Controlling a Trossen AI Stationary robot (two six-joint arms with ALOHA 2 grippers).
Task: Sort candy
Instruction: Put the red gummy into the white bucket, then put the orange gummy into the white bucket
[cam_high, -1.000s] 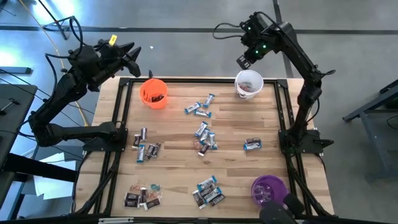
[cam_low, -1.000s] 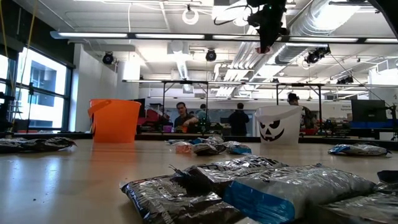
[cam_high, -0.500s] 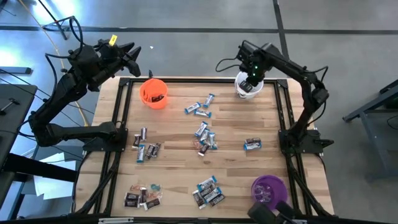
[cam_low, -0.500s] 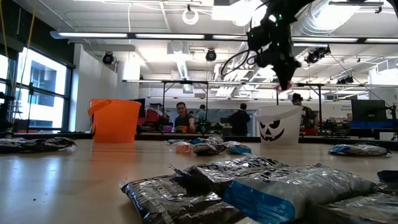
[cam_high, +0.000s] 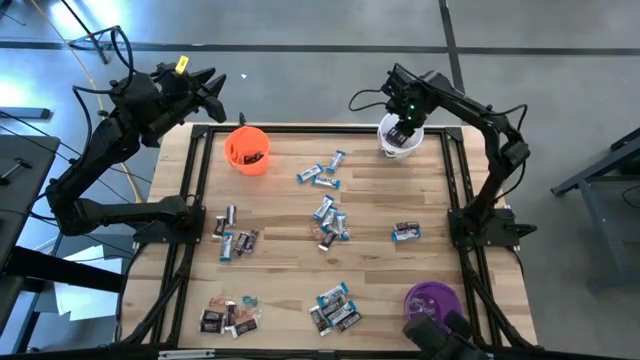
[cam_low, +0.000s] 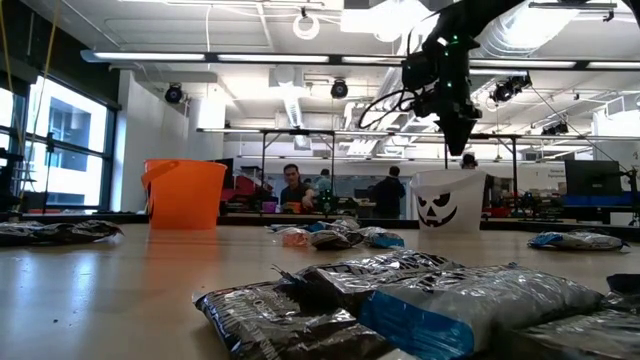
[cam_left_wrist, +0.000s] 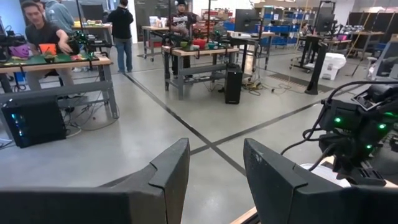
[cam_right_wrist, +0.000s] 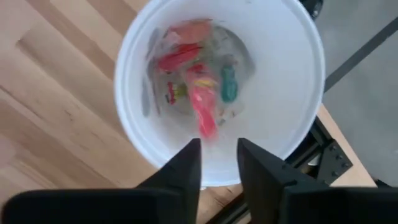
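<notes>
The candy lies in several small heaps of wrapped pieces on the wooden table, for instance at the middle (cam_high: 328, 222) and near the front (cam_low: 400, 300). My right gripper (cam_right_wrist: 217, 149) hangs open, pointing down over the mouth of the white cup (cam_right_wrist: 292, 93) at the far right (cam_high: 401, 137). Inside that cup lie reddish-pink and teal pieces, and one reddish-pink piece (cam_right_wrist: 202, 109) shows blurred below the fingers. My left gripper (cam_high: 213, 92) stands open and level, high beyond the table's far left corner, with nothing between its fingers (cam_left_wrist: 214, 155).
An orange cup (cam_high: 247, 149) with a dark piece inside stands at the far left. A purple cup (cam_high: 431, 303) stands at the near right. A black frame borders the table's sides. People stand at workbenches in the room behind.
My right gripper has come down toward the white cup and tipped further downward, stopping just above its mouth. The reddish piece that showed at its fingertips half a second ago is no longer there; it has let go.
</notes>
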